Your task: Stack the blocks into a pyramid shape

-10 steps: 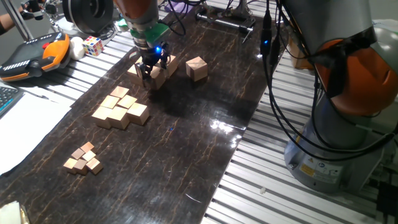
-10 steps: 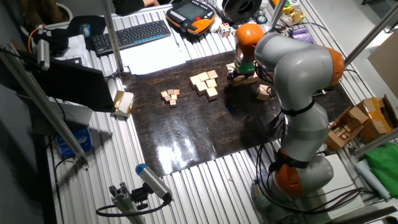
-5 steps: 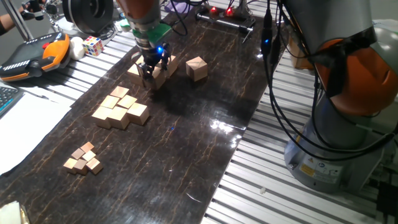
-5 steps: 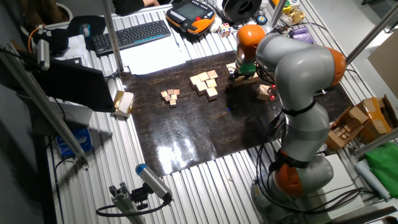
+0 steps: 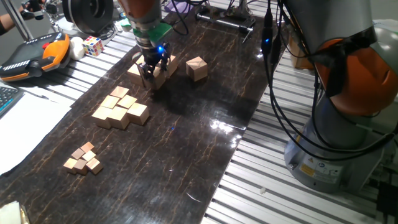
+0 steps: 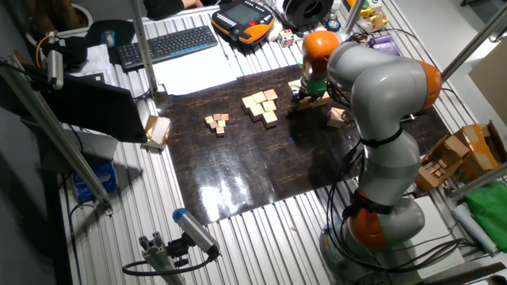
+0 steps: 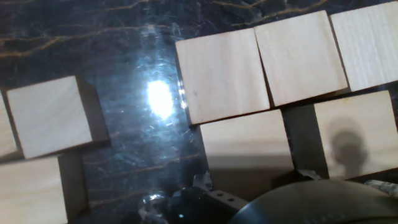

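Note:
Several large tan blocks [image 5: 159, 79] lie bunched at the far end of the dark mat, and one more block [image 5: 196, 67] sits alone to their right. My gripper [image 5: 152, 73] hangs low right over the bunch, fingers pointing down among the blocks. Its fingers stand well apart. The hand view looks straight down on a row of three blocks [image 7: 221, 74], with two more [image 7: 245, 146] below it and two others [image 7: 46, 116] off to the left. No block lies on top of another. In the other fixed view the arm hides most of the bunch [image 6: 321, 100].
Medium tan cubes [image 5: 121, 107] form a group mid-mat and tiny cubes [image 5: 84, 158] lie nearer the front. Off the mat at the left are a Rubik's cube [image 5: 93, 45] and an orange teach pendant [image 5: 37, 55]. The robot's base [image 5: 339, 130] stands at the right.
The hand has barely shifted over the bunch of blocks. No block has moved.

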{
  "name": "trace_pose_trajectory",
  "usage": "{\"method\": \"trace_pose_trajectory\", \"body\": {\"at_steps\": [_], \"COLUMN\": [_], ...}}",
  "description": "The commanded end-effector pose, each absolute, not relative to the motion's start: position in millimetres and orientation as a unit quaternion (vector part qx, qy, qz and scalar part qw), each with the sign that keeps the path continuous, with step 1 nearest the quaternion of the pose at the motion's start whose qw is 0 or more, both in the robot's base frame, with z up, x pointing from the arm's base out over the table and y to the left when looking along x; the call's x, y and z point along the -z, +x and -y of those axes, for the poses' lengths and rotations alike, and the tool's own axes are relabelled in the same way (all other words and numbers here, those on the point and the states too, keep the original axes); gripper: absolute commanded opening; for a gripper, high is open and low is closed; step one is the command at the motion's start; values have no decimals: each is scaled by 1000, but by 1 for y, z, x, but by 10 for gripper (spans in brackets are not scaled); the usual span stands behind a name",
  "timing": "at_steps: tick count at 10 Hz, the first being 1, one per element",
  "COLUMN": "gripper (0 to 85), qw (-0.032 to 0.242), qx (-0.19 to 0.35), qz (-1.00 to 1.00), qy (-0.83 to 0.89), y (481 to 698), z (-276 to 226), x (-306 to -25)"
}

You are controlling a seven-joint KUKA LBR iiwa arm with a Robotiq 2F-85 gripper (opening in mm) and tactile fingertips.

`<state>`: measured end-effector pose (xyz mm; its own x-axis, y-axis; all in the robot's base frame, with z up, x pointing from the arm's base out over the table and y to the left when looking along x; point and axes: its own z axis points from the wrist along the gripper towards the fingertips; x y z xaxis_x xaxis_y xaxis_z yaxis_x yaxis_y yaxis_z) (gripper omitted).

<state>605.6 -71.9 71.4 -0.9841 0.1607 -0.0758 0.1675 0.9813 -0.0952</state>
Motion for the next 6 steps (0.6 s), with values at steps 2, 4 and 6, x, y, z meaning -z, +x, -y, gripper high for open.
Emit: {"method": "trace_pose_trajectory", "body": {"at_steps": [2,4,6], "gripper": [483,450,490], "qw": [27,23,22], "qx": [48,48,48], "qz": [-995,-995,-995], "qy": [81,79,82], "y": [605,605,606], "z": [73,73,71], "x": [-80,-82,-82]}}
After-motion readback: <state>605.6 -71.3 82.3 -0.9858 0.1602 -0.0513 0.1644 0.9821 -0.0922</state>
